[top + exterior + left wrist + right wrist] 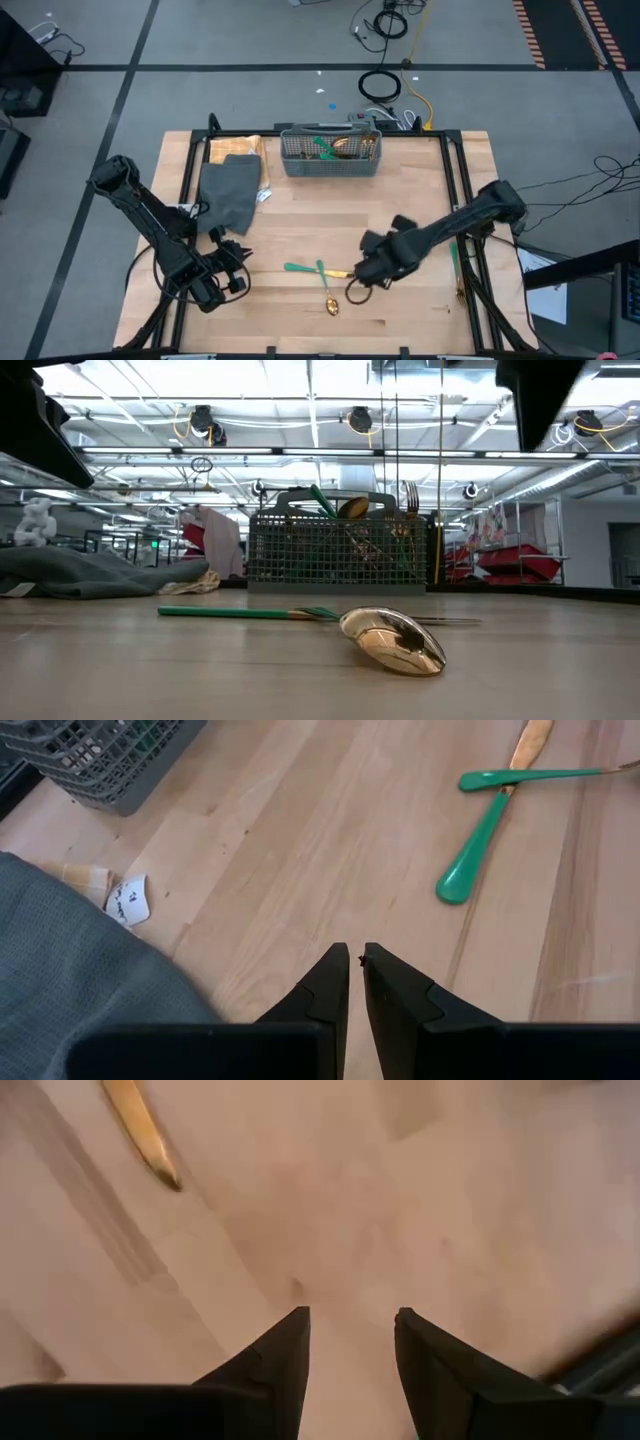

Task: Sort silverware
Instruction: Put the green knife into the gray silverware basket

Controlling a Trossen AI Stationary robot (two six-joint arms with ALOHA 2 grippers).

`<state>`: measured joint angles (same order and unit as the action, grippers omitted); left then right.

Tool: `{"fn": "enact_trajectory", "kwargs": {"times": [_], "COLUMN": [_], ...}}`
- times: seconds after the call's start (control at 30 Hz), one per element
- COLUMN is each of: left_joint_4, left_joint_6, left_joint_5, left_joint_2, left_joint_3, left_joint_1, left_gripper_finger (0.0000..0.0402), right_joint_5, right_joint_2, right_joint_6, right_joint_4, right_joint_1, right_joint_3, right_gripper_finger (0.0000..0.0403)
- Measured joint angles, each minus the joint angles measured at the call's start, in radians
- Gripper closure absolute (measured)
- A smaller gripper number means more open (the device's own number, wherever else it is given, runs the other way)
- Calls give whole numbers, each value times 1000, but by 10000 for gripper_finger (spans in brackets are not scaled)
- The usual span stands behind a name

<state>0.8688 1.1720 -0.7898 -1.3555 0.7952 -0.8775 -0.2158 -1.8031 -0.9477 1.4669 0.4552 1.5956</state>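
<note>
The high view looks straight down on the whole bench [300, 220], arms and surrounding floor included. The low view sits at bench height, facing level across the wood toward the mesh basket [335, 550] and the room behind; a gold spoon [393, 639] lies very close to its lens. Both views share that basket and spoon. Each wrist view looks down on the wood from close by; the right one probably shares only a utensil tip.

Robotics lab: taped floor [90, 50], loose cables [385, 25], overhead trusses [300, 455].
</note>
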Motion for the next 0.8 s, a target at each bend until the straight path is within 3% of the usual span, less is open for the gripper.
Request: {"fn": "enact_trajectory", "kwargs": {"times": [0.17,0.33,0.6,0.8], "left_joint_4": [-27,-42,-41,-43], "left_joint_6": [0,-1,-2,-28], "left_joint_5": [23,50,61,101], "left_joint_2": [0,0,0,0], "left_joint_3": [0,0,0,0], "left_joint_1": [0,0,0,-11], "left_gripper_finger": [358,358,358,358], "right_joint_5": [97,159,128,144], "right_joint_2": [-59,-147,-247,-331], "right_joint_6": [142,176,140,116], "right_joint_4": [-364,-650,-716,-765], "right_joint_1": [7,-1,-51,-82], "right_joint_3": [-116,-112,-69,-1], "right_gripper_finger": [263,237,199,193]}}
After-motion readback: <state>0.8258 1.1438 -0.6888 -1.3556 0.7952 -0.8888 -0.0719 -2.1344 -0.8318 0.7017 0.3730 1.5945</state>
